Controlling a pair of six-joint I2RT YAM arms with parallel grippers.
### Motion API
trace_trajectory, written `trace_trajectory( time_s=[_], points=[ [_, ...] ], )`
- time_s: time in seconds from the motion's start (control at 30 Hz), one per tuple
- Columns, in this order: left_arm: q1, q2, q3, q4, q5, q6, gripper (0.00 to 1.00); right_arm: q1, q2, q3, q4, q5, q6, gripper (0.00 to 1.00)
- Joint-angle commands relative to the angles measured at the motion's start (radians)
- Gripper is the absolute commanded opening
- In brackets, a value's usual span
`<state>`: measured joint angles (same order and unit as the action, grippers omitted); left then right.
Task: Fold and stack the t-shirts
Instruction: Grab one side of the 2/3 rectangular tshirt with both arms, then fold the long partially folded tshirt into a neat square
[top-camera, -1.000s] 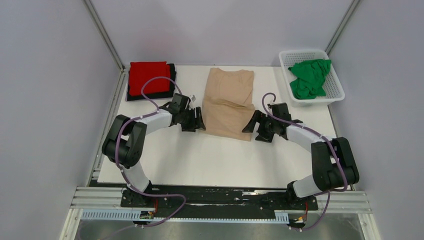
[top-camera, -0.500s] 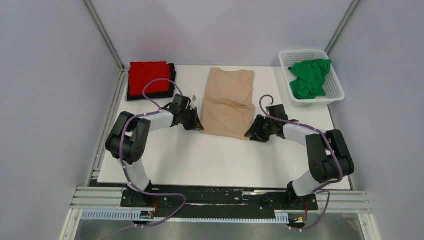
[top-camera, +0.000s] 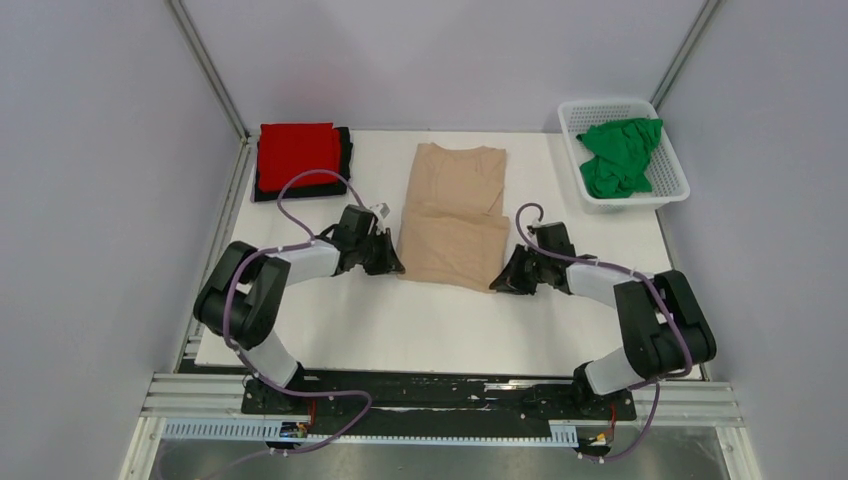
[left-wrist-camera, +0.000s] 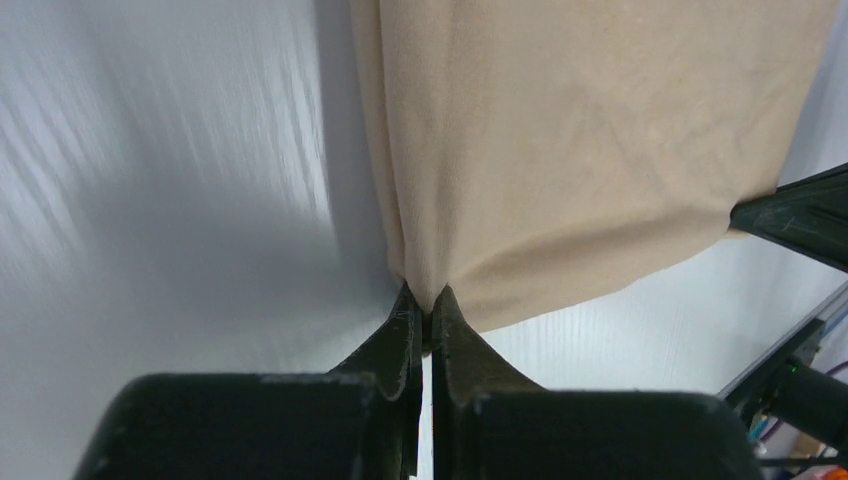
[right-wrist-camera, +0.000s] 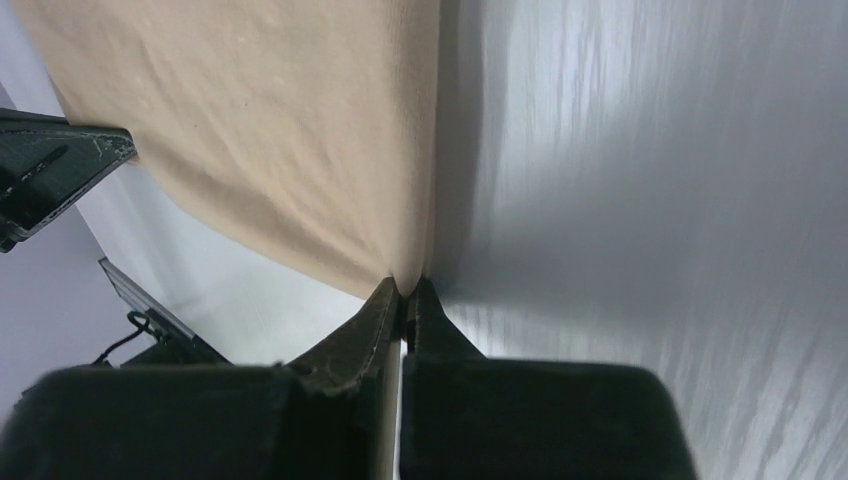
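Since a second earlier, the left end effector (left-wrist-camera: 423, 303) had clamped onto the near-left corner of the beige shirt (top-camera: 452, 215), lying on the counter (top-camera: 400, 320); the right end effector (right-wrist-camera: 403, 292) had clamped onto its near-right corner.

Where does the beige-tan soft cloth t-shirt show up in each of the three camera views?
Top external: beige-tan soft cloth t-shirt mid-table, near corners pinched by left gripper and right gripper.
Left wrist: t-shirt fills upper right, corner clamped at bottom centre.
Right wrist: t-shirt fills upper left, corner clamped at bottom centre.
Shared landmark: its near hem, running gripper to gripper.
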<state>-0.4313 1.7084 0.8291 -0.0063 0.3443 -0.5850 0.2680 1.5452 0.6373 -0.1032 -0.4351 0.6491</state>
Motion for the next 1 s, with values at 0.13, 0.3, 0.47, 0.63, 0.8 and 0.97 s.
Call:
trace_trajectory(
  time_s=[0.13, 0.3, 0.47, 0.63, 0.8, 0.97],
  points=[
    [-0.098, -0.377, -0.261, -0.352, -0.111, -0.040, 0.00, 0.057, -0.288, -0.238, -0.285, -0.160, -0.025, 0.00],
    [-0.230, -0.699, -0.236, -0.561, -0.107, -0.149, 0.00, 0.139, -0.578, -0.188, -0.499, -0.317, 0.001, 0.00],
    [-0.244, -0.956, -0.177, -0.655, -0.060, -0.215, 0.00, 0.137, -0.779, -0.135, -0.525, -0.389, 0.021, 0.00],
    [-0.244, -0.963, -0.088, -0.641, -0.136, -0.188, 0.00, 0.061, -0.719, -0.023, -0.428, -0.439, -0.011, 0.00],
    [-0.242, -0.850, 0.036, -0.633, -0.323, -0.162, 0.00, -0.046, -0.556, 0.074, -0.243, -0.585, -0.006, 0.00],
    [-0.197, -0.769, 0.106, -0.592, -0.452, -0.128, 0.00, -0.071, -0.385, 0.192, -0.163, -0.629, -0.017, 0.00]
  ],
)
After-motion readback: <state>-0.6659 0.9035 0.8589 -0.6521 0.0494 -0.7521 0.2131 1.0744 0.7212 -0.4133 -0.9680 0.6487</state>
